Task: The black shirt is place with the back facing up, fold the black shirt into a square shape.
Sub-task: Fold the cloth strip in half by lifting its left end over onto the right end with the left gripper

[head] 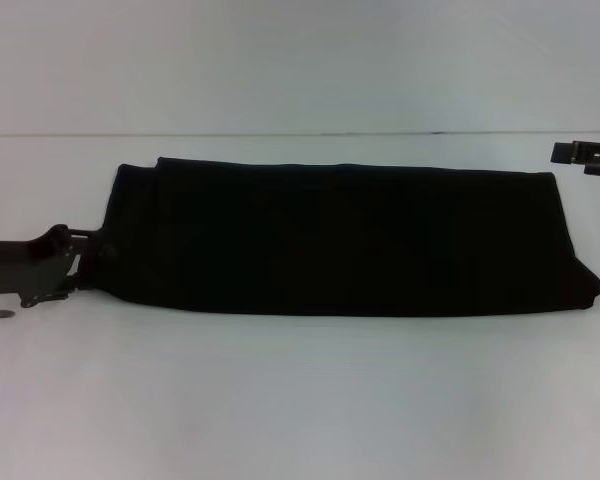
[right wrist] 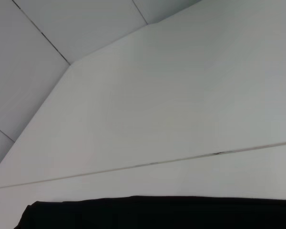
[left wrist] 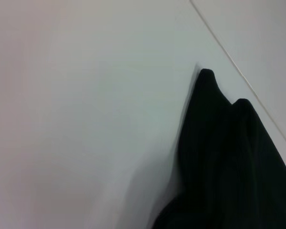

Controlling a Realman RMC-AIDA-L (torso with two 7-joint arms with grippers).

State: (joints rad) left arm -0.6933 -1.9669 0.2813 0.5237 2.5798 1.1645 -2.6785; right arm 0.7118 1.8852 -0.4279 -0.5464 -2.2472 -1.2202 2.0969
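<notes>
Head view: black shirt [head: 340,240] folded lengthwise, left pincer [head: 80,262] at its end.

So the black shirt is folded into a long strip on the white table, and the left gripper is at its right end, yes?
Not quite. In the head view the left gripper is at the left end of the black shirt, not the right. The shirt is a long folded strip on the white table.

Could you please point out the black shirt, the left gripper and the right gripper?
black shirt [head: 350,240]: head view, middle of folded fabric.
left gripper [head: 80,262]: head view, at shirt's left end.
right gripper [head: 588,155]: head view, its body.
</notes>
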